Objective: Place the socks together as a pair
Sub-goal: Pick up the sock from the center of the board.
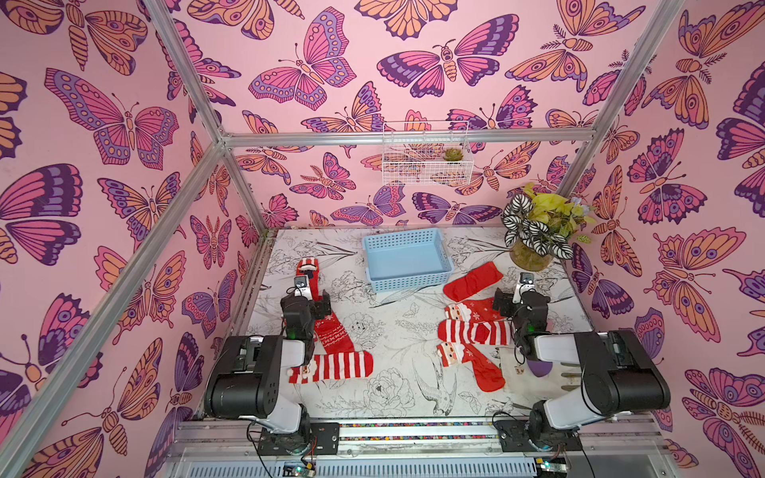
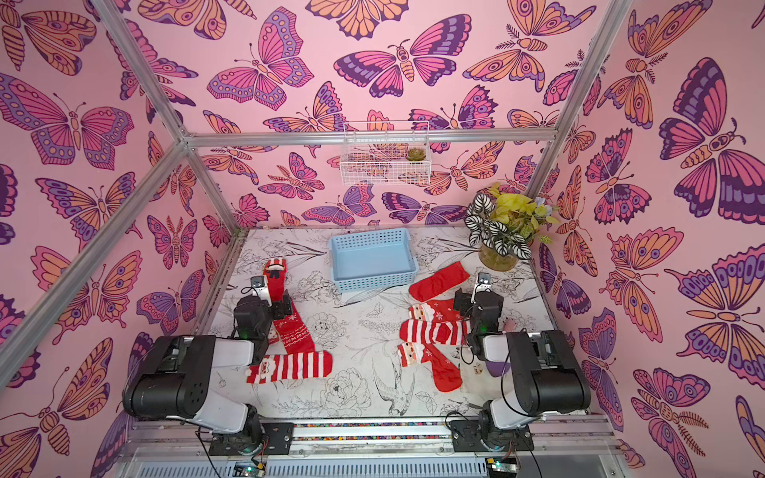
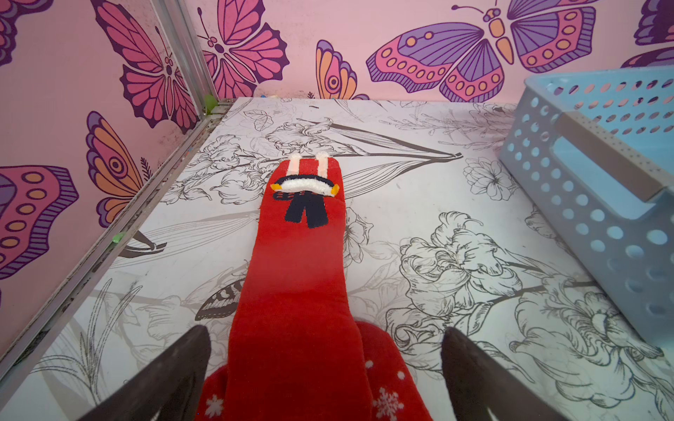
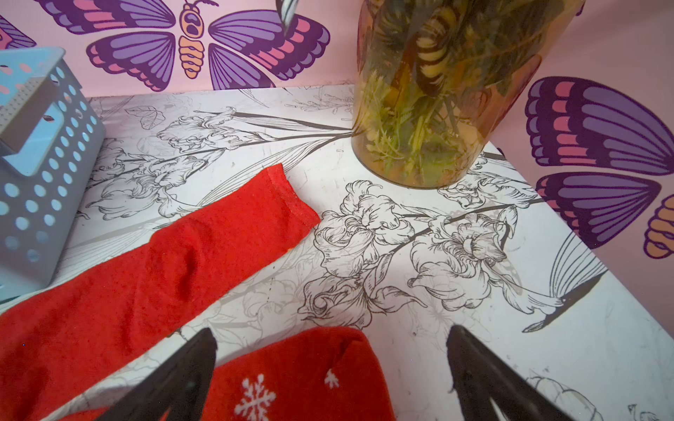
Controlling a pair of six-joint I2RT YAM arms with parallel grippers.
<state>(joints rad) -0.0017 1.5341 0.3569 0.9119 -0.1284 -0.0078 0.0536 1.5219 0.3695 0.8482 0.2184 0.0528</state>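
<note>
Over the red sock (image 3: pixel 291 255), the left claw (image 3: pixel 325 329) hovers (jaws wide).

the counter (image 1: pixel 393 298) is white, printed with black line-drawn flowers and birds. a blue basket (image 1: pixel 414 282) sits at the back middle and a plant vase (image 1: pixel 530 258) in the back right corner. on the left lie a face-cuffed red sock (image 1: pixel 309 271), a patterned red sock (image 1: pixel 333 335) and a striped sock (image 1: pixel 339 366). on the right lie a plain red sock (image 1: pixel 472 281), a santa sock (image 1: pixel 472 311), a second striped sock (image 1: pixel 472 332) and a nearer santa sock (image 1: pixel 476 364).
</note>
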